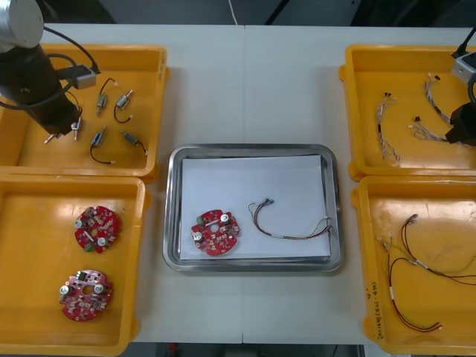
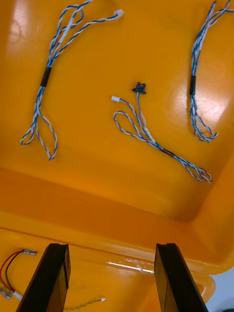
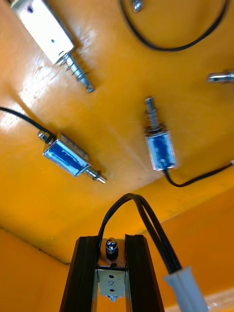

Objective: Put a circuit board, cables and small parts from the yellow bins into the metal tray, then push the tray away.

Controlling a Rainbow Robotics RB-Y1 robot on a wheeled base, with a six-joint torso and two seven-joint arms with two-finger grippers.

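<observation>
In the left wrist view, a small metal part (image 3: 111, 280) with a looped black cable (image 3: 149, 219) is being gripped between the narrowly parted fingers of the left pincer (image 3: 111, 240). By the front view, that pincer is being shown low in the far-left yellow plastic bin (image 1: 111, 52). The right pincer (image 2: 111, 253) is being held wide open and empty above twisted blue and white cables (image 2: 144, 132). A round red circuit board (image 1: 216, 232) and a thin cable (image 1: 290, 227) are lying in the shiny rectangular metal tray (image 1: 253, 150) on the worktop (image 1: 253, 74).
</observation>
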